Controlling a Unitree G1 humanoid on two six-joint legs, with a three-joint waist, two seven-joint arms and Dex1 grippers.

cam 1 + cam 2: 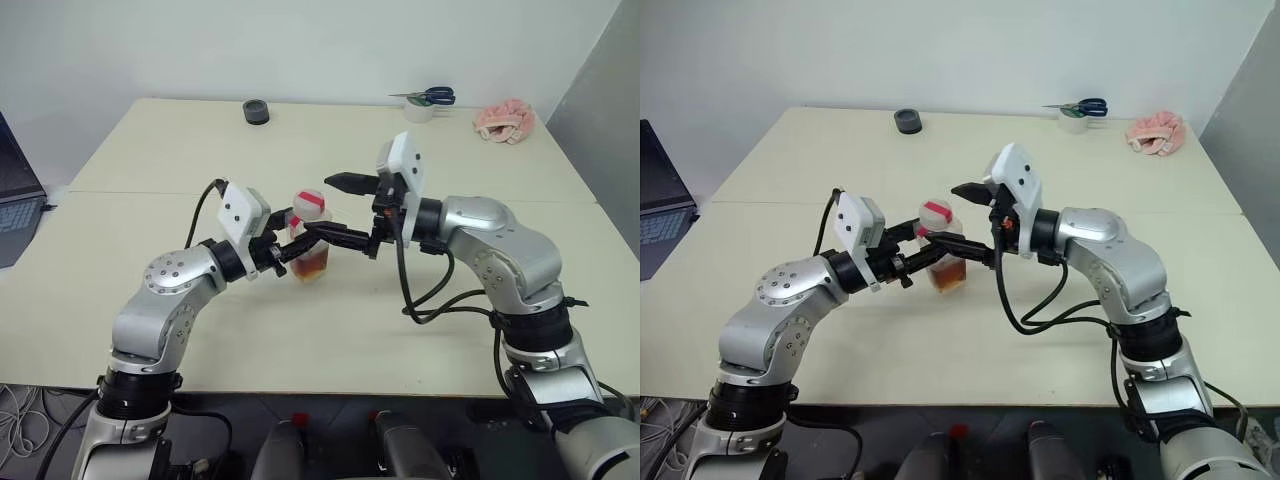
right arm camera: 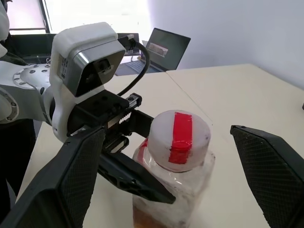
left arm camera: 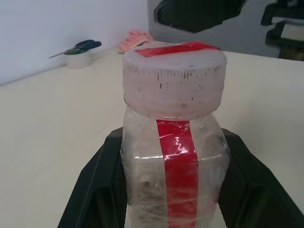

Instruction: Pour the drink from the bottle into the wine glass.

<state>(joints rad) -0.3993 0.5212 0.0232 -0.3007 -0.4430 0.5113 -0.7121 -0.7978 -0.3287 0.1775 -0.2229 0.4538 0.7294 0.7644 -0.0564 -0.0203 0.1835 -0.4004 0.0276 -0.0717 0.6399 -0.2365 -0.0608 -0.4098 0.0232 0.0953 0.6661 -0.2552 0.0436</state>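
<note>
A laptop [image 1: 18, 205] sits at the table's [image 1: 150, 170] left edge. Next, the left gripper [image 1: 290, 252] is clamped on the body of the bottle [image 1: 309, 243], which stands upright near the table's middle, long axis vertical, cap [image 1: 312, 203] up, the amber drink [image 1: 312, 265] pooled at its bottom. To its right, the right gripper [image 1: 340, 210] points level at the bottle with fingers spread wide, one either side of the cap, grasping nothing. At the far edge lie a dark tape roll [image 1: 256, 111], scissors [image 1: 428, 96] on white tape, and a pink cloth [image 1: 505, 120].
</note>
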